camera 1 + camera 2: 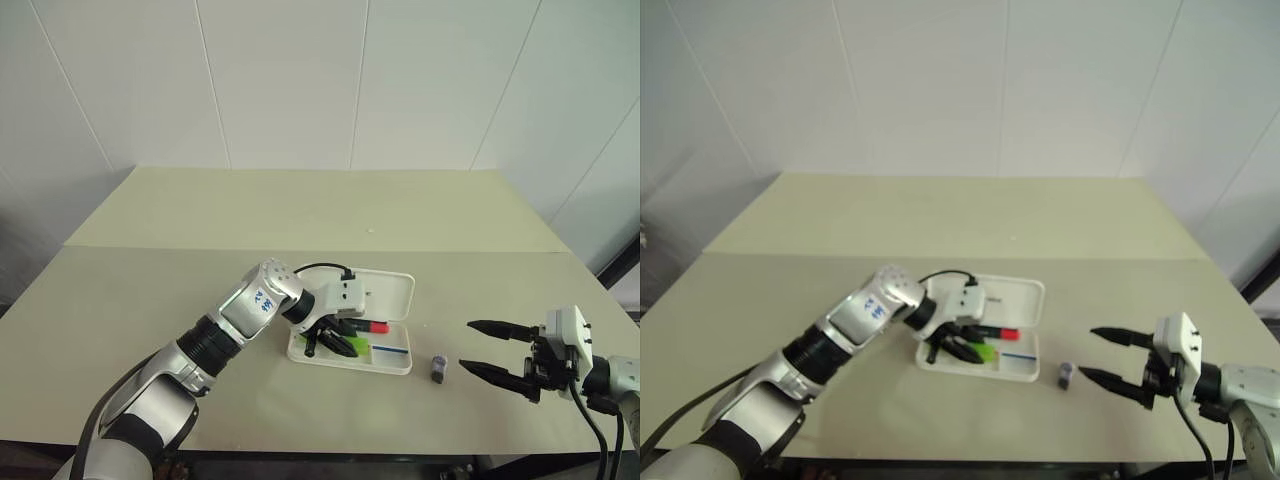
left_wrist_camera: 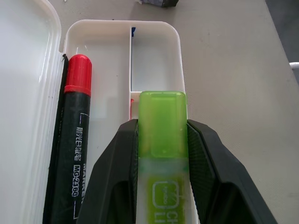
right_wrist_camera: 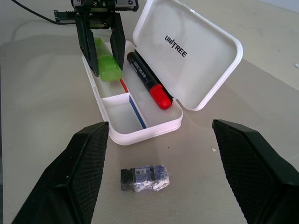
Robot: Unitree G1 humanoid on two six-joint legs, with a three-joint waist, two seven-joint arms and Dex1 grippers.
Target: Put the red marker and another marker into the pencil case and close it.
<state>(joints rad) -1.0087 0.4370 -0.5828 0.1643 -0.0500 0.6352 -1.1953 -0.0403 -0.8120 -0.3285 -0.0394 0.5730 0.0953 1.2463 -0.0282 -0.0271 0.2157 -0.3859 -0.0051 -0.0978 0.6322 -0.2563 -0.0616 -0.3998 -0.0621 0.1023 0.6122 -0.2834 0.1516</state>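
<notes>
1. I see the white pencil case [image 3: 140,128] lying open on the table [image 1: 300,220], its lid [image 3: 196,51] tilted back.
2. My left gripper [image 3: 103,58] is clamped on the lime-green highlighter [image 2: 162,135], holding it inside the tray's long compartment.
3. The red marker [image 3: 145,79] lies in the tray along the hinge side, just beside the highlighter.
4. My right gripper [image 1: 492,350] hangs with fingers spread wide, gripping nothing, near a small dark block [image 3: 142,178] on the table.
</notes>
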